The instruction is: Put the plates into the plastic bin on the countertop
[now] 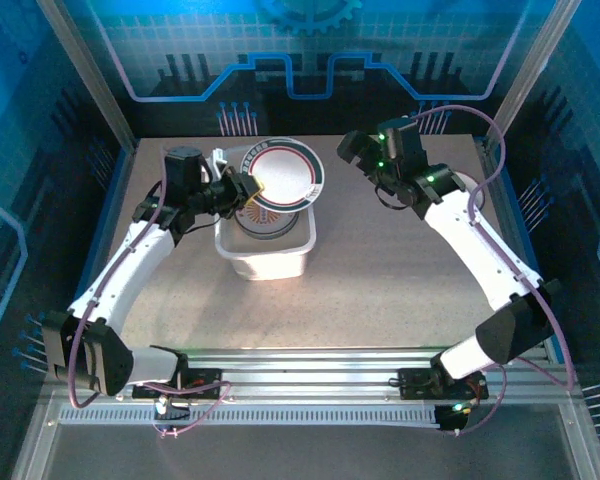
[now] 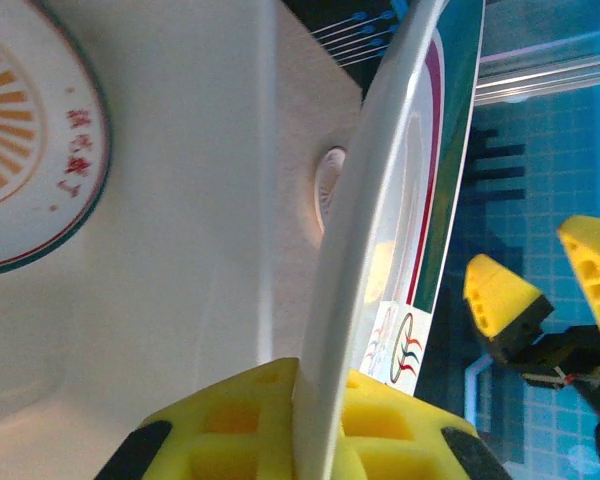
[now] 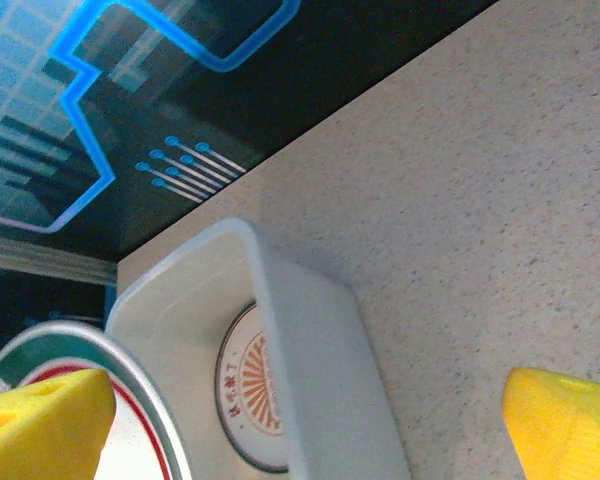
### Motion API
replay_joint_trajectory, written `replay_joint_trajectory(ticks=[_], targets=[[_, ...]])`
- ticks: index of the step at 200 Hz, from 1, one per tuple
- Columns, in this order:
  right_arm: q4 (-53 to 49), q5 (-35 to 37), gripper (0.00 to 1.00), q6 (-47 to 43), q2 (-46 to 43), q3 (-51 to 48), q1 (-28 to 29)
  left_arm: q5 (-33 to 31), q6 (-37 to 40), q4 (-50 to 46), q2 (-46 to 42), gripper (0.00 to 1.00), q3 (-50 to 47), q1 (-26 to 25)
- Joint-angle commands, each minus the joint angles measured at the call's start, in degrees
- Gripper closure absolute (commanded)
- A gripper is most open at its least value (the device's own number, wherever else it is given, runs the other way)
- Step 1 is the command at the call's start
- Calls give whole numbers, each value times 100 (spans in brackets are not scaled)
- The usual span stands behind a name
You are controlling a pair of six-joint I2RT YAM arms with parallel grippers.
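Observation:
A white plate (image 1: 283,172) with a dark green rim and a red ring hangs tilted over the far end of the plastic bin (image 1: 265,262). My left gripper (image 1: 242,188) is shut on its left edge. In the left wrist view the plate (image 2: 380,250) runs edge-on between the yellow pads of that gripper (image 2: 320,420). Another plate (image 2: 20,150) with an orange radial centre lies in the bin (image 2: 200,200). My right gripper (image 1: 355,150) stands open just right of the held plate, apart from it. Its view looks down on the bin (image 3: 320,340) and the orange-centred plate (image 3: 245,400).
The bin sits left of centre on the beige speckled countertop (image 1: 400,270). Blue patterned walls close in the back and both sides. A metal rail (image 1: 310,362) runs along the near edge by the arm bases.

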Motion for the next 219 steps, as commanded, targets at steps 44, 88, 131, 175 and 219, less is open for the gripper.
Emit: replay_joint_trajectory(ticks=[44,88,131,175,219], targets=[[-126,4,0,-27,220,-144,-345,-333,802,-922,-34,100,32,171],[-80,-148,0,51,312,-264,-473,-778,615,-993,43,100,-25,171],[32,-308,0,188,391,-356,-541,-1820,-325,-382,73,100,-223,-208],[87,-579,0,237,410,-420,-684,-3608,-1380,-109,190,100,-189,-1056],[236,-1051,0,254,443,-488,-892,-5328,-2369,-178,529,100,-85,-1771]])
